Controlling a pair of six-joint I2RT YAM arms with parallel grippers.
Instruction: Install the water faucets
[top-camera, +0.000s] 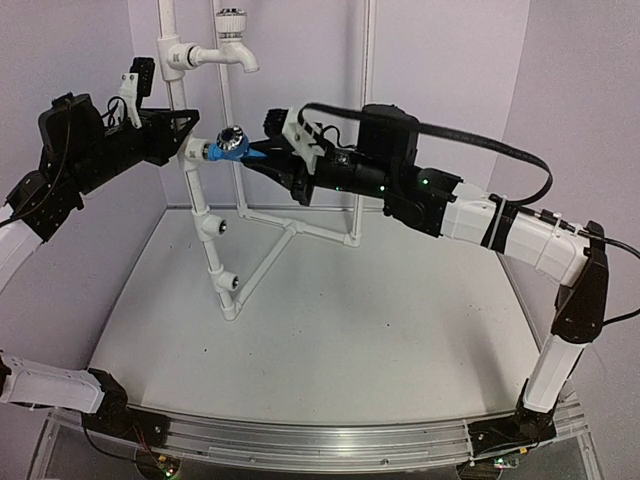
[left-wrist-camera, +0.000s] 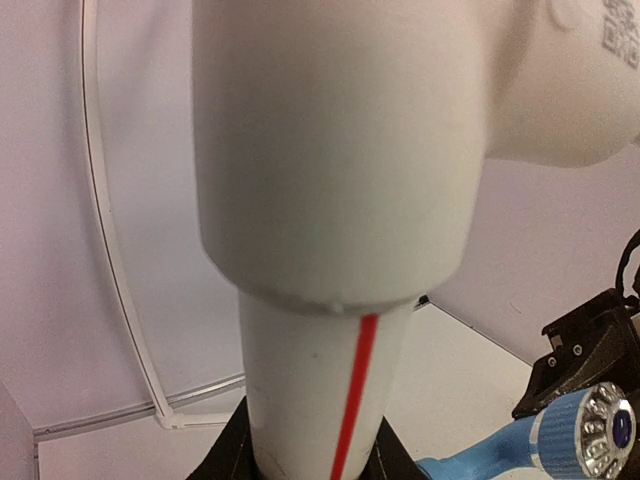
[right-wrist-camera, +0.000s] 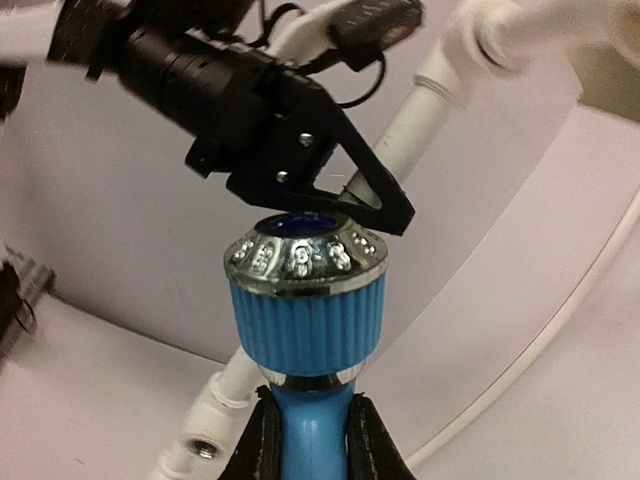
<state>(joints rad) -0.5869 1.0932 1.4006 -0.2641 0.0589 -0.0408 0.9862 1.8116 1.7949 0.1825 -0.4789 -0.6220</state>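
The blue faucet (top-camera: 229, 146) with its ribbed knob and silvery cap is held against a side socket of the white pipe frame (top-camera: 205, 215). My right gripper (top-camera: 258, 154) is shut on the blue faucet's body; in the right wrist view the faucet (right-wrist-camera: 308, 305) rises between my fingers (right-wrist-camera: 258, 445). My left gripper (top-camera: 188, 133) is shut on the frame's upright pipe (left-wrist-camera: 310, 390), which bears a red line. The blue faucet also shows in the left wrist view (left-wrist-camera: 560, 445). The white faucet (top-camera: 232, 40) with silvery knob sits installed at the frame's top.
Two open side sockets (top-camera: 221, 226) sit lower on the upright pipe. The frame's base pipes (top-camera: 300, 228) spread over the white table toward the back. Purple walls close in the back and sides.
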